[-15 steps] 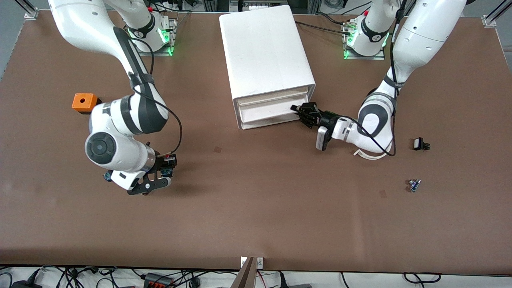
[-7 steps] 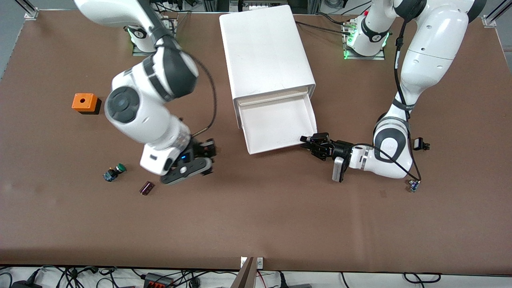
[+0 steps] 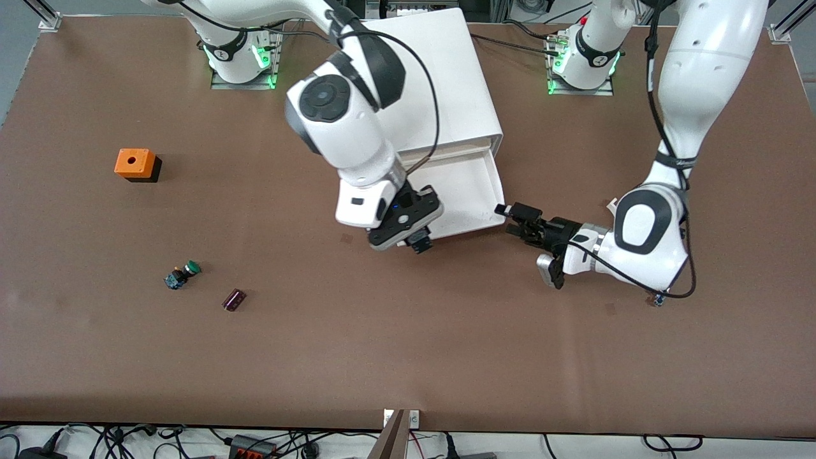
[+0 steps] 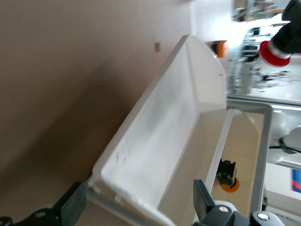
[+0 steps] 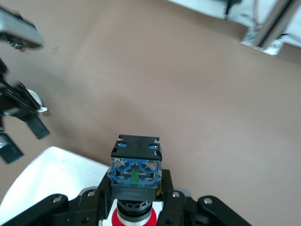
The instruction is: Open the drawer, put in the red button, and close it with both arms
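While the shallow white plastic tray drawer [image 3: 475, 191] stood pulled out from the big white round-edged cabinet [image 3: 427, 83] at the upper centre of the front view, the right arm's black two-finger gripper [image 3: 414, 237] was held over the drawer's front edge, near the middle of the frame. In the right wrist view its jaws were seen clamped on the small red-capped push-button switch [image 5: 136, 179], whose black body and bluish base pointed away from the camera, with a corner of the white drawer [image 5: 51, 181] below it at the lower left of that picture. The left arm's black gripper [image 3: 519, 220] was seen at the centre right of the front view, held well above the table by the drawer's front corner toward the left arm's end of the table, its jaws spread wide and empty. In the left wrist view its two fingertips [image 4: 73, 207] flanked the drawer's front wall [image 4: 141, 179] without gripping it. An orange box with a hole [image 3: 135, 164] lay at the upper left of the front view. A green-capped switch [image 3: 182, 275] and a small dark cylinder [image 3: 234, 299] lay at the lower left.
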